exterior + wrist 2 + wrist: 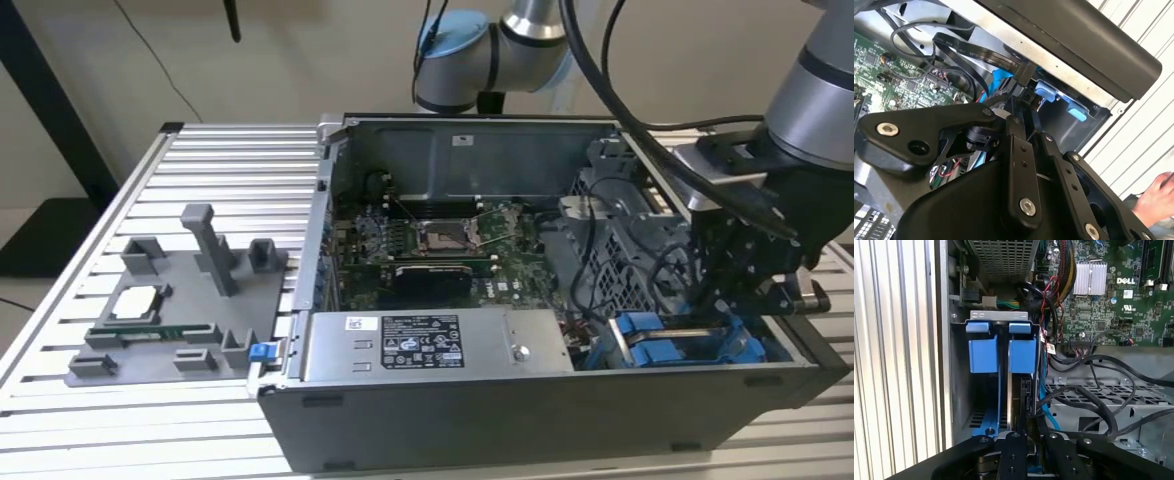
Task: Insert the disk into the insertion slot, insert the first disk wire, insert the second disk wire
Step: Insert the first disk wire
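In the exterior view the lower end of the gripper (731, 305) is down by the blue tabs. The arm (814, 90) is cut off by the upper edge. In the second wrist view a person's hand (1158, 197) is cut by the picture's edge. In the first wrist view a dark narrow part (1025, 395) in the insertion slot (999, 315) is seen edge-on; I cannot tell what it is.

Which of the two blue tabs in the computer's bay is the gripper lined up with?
The blue tab beside the black cables, in line with the gripper; the other blue tab sits against the case's outer wall.
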You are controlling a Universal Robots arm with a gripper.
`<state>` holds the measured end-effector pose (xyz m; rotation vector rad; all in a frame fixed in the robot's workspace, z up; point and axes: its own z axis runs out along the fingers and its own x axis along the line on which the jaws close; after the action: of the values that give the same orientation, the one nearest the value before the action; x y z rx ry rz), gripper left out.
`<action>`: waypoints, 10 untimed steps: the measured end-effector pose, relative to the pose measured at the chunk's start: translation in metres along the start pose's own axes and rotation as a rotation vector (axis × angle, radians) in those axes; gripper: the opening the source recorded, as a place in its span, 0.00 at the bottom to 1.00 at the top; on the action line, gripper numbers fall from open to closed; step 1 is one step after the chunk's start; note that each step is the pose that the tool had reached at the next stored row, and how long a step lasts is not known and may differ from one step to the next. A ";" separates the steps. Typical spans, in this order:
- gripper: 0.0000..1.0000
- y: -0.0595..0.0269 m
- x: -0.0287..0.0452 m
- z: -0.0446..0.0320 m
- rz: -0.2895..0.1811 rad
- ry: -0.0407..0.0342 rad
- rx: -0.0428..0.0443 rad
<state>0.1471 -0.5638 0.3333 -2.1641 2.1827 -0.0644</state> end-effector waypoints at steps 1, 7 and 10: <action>0.00 -0.0004 0.0001 0.0015 0.000 0.0008 -0.0003; 0.00 -0.0009 -0.0001 0.0024 0.000 -0.0034 -0.0025; 0.00 -0.0018 -0.0002 -0.0101 0.000 -0.0011 -0.0055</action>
<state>0.1480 -0.5638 0.3435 -2.1664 2.1850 -0.0573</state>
